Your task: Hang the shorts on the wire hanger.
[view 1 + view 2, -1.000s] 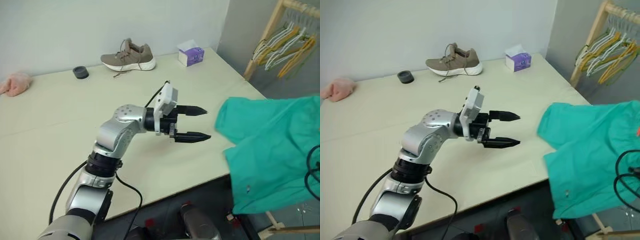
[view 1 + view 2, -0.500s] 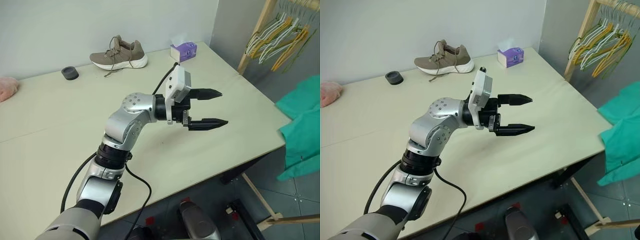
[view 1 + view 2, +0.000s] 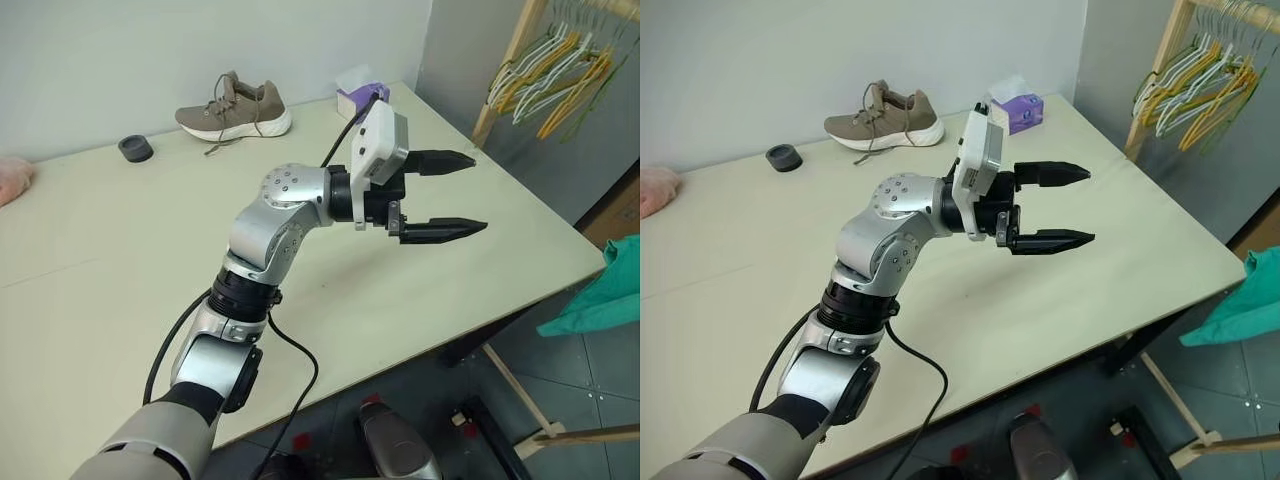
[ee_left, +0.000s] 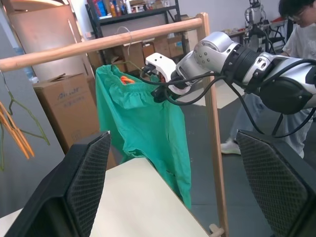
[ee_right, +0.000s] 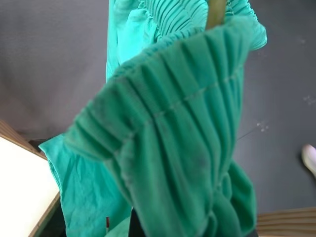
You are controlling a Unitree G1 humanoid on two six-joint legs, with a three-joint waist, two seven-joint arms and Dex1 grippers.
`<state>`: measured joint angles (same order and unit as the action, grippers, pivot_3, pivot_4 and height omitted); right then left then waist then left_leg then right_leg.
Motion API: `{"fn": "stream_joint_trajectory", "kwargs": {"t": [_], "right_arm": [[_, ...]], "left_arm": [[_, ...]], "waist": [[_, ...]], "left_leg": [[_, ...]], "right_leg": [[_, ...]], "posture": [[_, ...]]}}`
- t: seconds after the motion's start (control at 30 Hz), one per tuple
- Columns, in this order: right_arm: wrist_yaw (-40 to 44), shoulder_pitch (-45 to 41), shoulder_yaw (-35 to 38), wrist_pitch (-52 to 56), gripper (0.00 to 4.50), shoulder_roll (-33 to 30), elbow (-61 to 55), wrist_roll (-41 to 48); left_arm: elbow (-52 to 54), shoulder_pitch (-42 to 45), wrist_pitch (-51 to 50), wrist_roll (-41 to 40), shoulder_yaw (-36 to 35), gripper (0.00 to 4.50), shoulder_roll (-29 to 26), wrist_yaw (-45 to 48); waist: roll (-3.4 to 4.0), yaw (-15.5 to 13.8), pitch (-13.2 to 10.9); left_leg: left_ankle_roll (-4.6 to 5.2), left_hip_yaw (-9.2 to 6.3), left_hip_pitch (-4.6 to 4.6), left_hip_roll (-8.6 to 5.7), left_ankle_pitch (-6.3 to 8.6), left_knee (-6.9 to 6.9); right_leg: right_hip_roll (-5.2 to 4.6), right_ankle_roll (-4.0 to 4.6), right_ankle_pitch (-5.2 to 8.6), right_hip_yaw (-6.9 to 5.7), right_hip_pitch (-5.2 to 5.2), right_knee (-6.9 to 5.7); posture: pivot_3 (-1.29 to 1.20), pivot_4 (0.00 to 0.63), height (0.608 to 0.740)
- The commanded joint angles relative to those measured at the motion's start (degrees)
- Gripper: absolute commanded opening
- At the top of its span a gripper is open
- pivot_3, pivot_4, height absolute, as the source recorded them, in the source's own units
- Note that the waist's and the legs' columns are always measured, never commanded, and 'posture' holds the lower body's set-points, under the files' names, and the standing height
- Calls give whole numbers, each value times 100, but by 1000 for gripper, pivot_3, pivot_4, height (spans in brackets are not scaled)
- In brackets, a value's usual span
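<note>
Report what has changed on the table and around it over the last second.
The large teal-green fabric shorts, gripped at the waistband by the right tool, were carried off the table's right edge and now hang beside the wooden rail. The left tool rose, jaws open throughout. The brown shoe, purple tissue box and black ring kept their places; the camera shifted.

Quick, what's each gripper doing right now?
Left gripper: open, empty, above the table.
Right gripper: shut on the shorts.
</note>
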<state>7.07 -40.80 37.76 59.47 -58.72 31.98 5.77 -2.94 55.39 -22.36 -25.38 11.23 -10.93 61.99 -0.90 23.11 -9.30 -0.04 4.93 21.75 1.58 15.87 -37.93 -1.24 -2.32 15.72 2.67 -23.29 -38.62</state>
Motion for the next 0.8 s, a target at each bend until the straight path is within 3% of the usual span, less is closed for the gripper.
{"fn": "stream_joint_trajectory", "kwargs": {"t": [0.03,0.43,0.7,0.8], "right_arm": [[-72,-397,-138,-342,0,-337,351,12],[-4,-1034,-618,-861,0,-660,1833,51],[243,-1106,-705,-858,0,-561,1666,276],[211,-1104,-604,-716,757,-511,1481,433]], "left_arm": [[-4,254,169,11,-53,4266,67,5],[-611,889,-58,-171,-201,4266,272,14],[-838,1191,-346,-261,-147,4266,228,263],[-901,1225,-251,-146,-121,4314,201,293]], "waist": [[2,27,-1],[2,71,-2],[3,71,-1],[4,73,-1]], "left_leg": [[-2,0,0,0,-1,0],[-7,3,-1,-1,-4,1],[-22,4,-2,0,-12,2],[-23,5,-3,0,-12,2]], "right_leg": [[0,0,0,0,0,0],[-2,-4,3,0,4,7],[-2,-6,4,0,4,7],[-2,-7,4,1,4,6]], "posture": [[-429,163,740],[-425,149,740],[-426,146,740],[-423,144,740]]}}
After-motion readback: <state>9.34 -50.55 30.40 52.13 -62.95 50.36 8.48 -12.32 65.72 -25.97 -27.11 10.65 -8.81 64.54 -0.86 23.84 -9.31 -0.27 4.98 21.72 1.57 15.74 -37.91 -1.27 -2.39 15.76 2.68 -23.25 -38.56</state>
